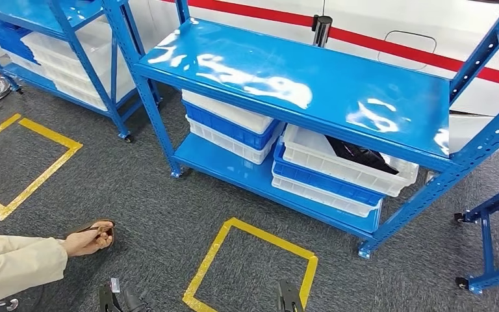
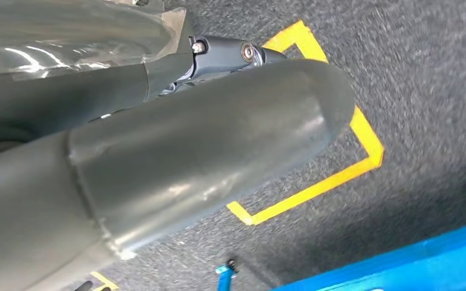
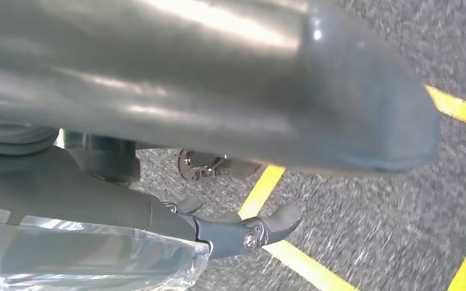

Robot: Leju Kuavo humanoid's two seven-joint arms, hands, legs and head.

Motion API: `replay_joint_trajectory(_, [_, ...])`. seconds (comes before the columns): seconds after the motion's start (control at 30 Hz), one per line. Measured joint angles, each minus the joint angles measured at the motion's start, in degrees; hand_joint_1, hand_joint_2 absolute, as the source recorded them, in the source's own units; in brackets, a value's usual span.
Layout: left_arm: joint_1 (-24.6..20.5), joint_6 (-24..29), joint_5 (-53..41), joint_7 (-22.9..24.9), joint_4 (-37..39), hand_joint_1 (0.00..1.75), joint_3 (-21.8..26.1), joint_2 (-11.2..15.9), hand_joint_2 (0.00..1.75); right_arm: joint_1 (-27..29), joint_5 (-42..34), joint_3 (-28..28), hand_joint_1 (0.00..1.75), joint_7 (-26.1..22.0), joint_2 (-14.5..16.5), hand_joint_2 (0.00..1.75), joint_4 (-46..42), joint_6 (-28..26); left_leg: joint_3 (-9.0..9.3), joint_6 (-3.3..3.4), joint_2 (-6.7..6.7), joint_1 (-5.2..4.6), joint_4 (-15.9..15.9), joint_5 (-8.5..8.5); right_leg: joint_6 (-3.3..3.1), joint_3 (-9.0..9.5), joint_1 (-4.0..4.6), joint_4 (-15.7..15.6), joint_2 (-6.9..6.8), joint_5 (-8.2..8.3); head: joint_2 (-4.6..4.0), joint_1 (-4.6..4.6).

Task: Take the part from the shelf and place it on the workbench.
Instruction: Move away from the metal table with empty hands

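1. The black part [image 1: 358,156] lies in the top white bin [image 1: 312,153] on the lower level of the blue shelf [image 1: 286,78]
2. Left hand [image 2: 176,157] hangs over grey carpet [image 2: 425,91]; fingers released, holding nothing
3. Right hand [image 3: 218,91] likewise hangs, fingers spread and bare
4. A person's sandalled foot [image 1: 91,238] rests on the carpet beside a yellow taped square [image 1: 253,266]

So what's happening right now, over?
Both hands, left and right, down by the floor, holding nothing seen. Dark part in white bin, untouched. Person's foot nearby.
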Motion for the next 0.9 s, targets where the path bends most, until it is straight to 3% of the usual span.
replay_joint_trajectory(0.07, [-0.1,0.0,0.1,0.0,0.0,0.00,0.0,0.0,0.00,0.0,-0.1,0.0,0.00,0.0,0.0,0.00,0.0,0.1,0.15,0.31,0.68,-0.33,-0.6,0.07,0.69,-0.54,-0.16,-0.2,0.96,0.30,0.00,-0.03])
replay_joint_trajectory(0.13, [-0.2,-0.1,0.1,0.0,-0.1,0.00,-0.1,-0.1,0.00,0.1,-0.2,0.0,0.00,0.0,-0.1,0.00,0.0,0.1,0.55,0.82,1.95,-0.30,-1.5,0.69,1.13,-1.42,-0.04,0.9,-0.30,-0.13,0.00,0.04])
replay_joint_trajectory(0.17, [-0.2,-0.2,0.1,0.0,-0.1,0.00,-0.2,-0.2,0.00,0.1,-0.2,0.0,0.00,0.0,-0.1,0.00,0.0,0.1,0.75,1.10,2.69,-0.21,-2.0,0.99,1.07,-2.53,0.09,2.8,-1.66,-1.10,0.00,0.14])
replay_joint_trajectory(0.23, [-0.1,-0.3,0.1,0.0,-0.1,0.00,-0.3,-0.2,0.00,0.0,-0.3,0.0,0.00,0.0,-0.2,0.00,0.0,0.1,0.83,1.46,4.31,-0.22,-2.4,1.18,0.74,-6.05,0.02,9.9,-4.34,-4.24,0.00,0.36])
replay_joint_trajectory(0.3, [0.0,-0.3,0.1,0.0,-0.1,0.00,-0.3,-0.2,0.00,0.1,-0.3,0.0,0.00,-0.1,-0.3,0.00,0.0,0.3,0.69,1.53,5.98,-0.27,-2.4,1.14,1.12,-9.09,-0.34,16.1,-5.14,-6.29,0.00,0.42])
replay_joint_trajectory(0.33, [0.0,-0.3,0.1,0.0,-0.1,0.00,-0.3,-0.2,0.00,0.2,-0.3,0.0,0.00,-0.1,-0.4,0.00,0.0,0.4,0.64,1.47,6.70,-0.24,-2.4,1.10,1.66,-9.14,-0.57,16.4,-5.41,-6.17,0.00,0.42])
replay_joint_trajectory(0.37, [0.0,-0.3,0.2,0.0,-0.1,0.00,-0.4,-0.2,0.00,0.3,-0.4,0.0,0.00,-0.1,-0.5,0.00,0.0,0.4,0.64,1.34,7.37,-0.18,-2.3,1.02,2.35,-7.93,-0.83,14.4,-5.82,-5.23,0.00,0.43])
replay_joint_trajectory(0.4, [0.0,-0.4,0.2,0.0,-0.1,0.00,-0.5,-0.2,0.00,0.3,-0.4,0.0,0.00,-0.1,-0.6,0.00,0.0,0.4,0.67,1.11,7.96,-0.10,-2.1,0.87,3.03,-5.68,-1.08,10.5,-6.70,-3.81,0.00,0.43])
replay_joint_trajectory(0.47, [0.0,-0.5,0.5,0.0,-0.1,0.00,-0.6,-0.2,0.00,0.2,-0.6,0.0,0.00,-0.1,-0.8,0.00,0.0,0.5,0.67,0.31,9.00,-0.24,-1.5,0.34,3.57,-1.32,-1.16,2.8,-9.28,-1.58,0.00,0.51])
replay_joint_trajectory(0.53, [0.0,-0.6,0.7,0.0,-0.1,0.00,-0.9,-0.2,0.00,0.1,-0.9,0.0,0.00,-0.2,-0.8,0.00,0.0,0.6,0.74,-0.46,9.91,-0.47,-1.1,-0.05,2.89,0.08,-0.86,0.1,-10.12,-1.01,0.00,0.38])
replay_joint_trajectory(0.6, [-0.1,-0.7,0.9,-0.1,-0.1,0.00,-1.2,-0.2,0.00,0.2,-1.1,0.0,0.00,-0.2,-0.8,0.00,0.0,0.7,0.97,-1.06,10.64,-0.23,-1.1,-0.26,1.98,-0.04,-0.94,0.2,-8.79,-0.82,0.00,0.16])
replay_joint_trajectory(0.63, [-0.1,-0.7,1.0,-0.1,-0.2,0.00,-1.4,-0.2,0.00,0.2,-1.3,0.0,0.00,-0.2,-0.9,0.00,0.0,0.7,0.89,-1.37,10.05,-0.01,-0.6,-0.82,1.60,-0.02,-1.11,0.1,-8.20,-0.73,0.00,0.12])
replay_joint_trajectory(0.7, [-0.2,-0.7,1.2,-0.1,-0.2,0.00,-1.6,-0.2,0.00,0.2,-1.5,0.0,0.00,-0.3,-0.9,0.00,0.0,0.7,-0.73,-1.86,7.29,0.38,3.5,-3.67,0.70,0.12,-1.44,0.0,-7.24,-0.54,0.00,0.01])
replay_joint_trajectory(0.73, [-0.1,-0.7,1.2,-0.1,-0.2,0.00,-1.7,-0.2,0.00,0.2,-1.6,0.1,0.00,-0.3,-0.8,0.00,0.0,0.7,-2.49,-1.99,5.73,0.43,7.4,-5.73,0.44,0.10,-1.29,0.0,-6.85,-0.54,0.00,-0.04])
replay_joint_trajectory(0.8, [0.1,-0.7,1.5,-0.1,-0.2,0.00,-1.7,0.0,0.00,0.2,-1.5,0.2,0.00,-0.3,-0.8,0.00,0.0,0.6,-6.19,-2.06,4.49,0.46,14.5,-8.42,0.11,0.09,-0.97,0.1,-6.08,-0.51,0.00,-0.08])
replay_joint_trajectory(0.83, [0.2,-0.7,1.6,-0.1,-0.2,0.00,-1.7,0.1,0.00,0.3,-1.5,0.4,0.00,-0.3,-0.8,0.00,0.0,0.6,-7.04,-1.97,4.37,0.46,15.8,-8.19,0.06,0.10,-0.83,0.1,-5.68,-0.49,0.00,-0.08])
replay_joint_trajectory(0.87, [0.2,-0.7,1.8,-0.1,-0.2,0.00,-1.7,0.2,0.00,0.3,-1.4,0.5,0.00,-0.3,-0.8,0.00,0.0,0.6,-6.70,-1.79,4.36,0.46,14.5,-6.81,0.02,0.15,-0.74,0.1,-5.32,-0.47,0.00,-0.08])
replay_joint_trajectory(0.9, [0.2,-0.7,2.0,-0.1,-0.2,0.00,-1.7,0.3,0.00,0.2,-1.3,0.7,0.00,-0.3,-0.8,0.00,0.0,0.6,-5.27,-1.54,4.32,0.46,11.2,-4.67,0.02,0.23,-0.70,0.1,-5.00,-0.47,0.00,-0.08])
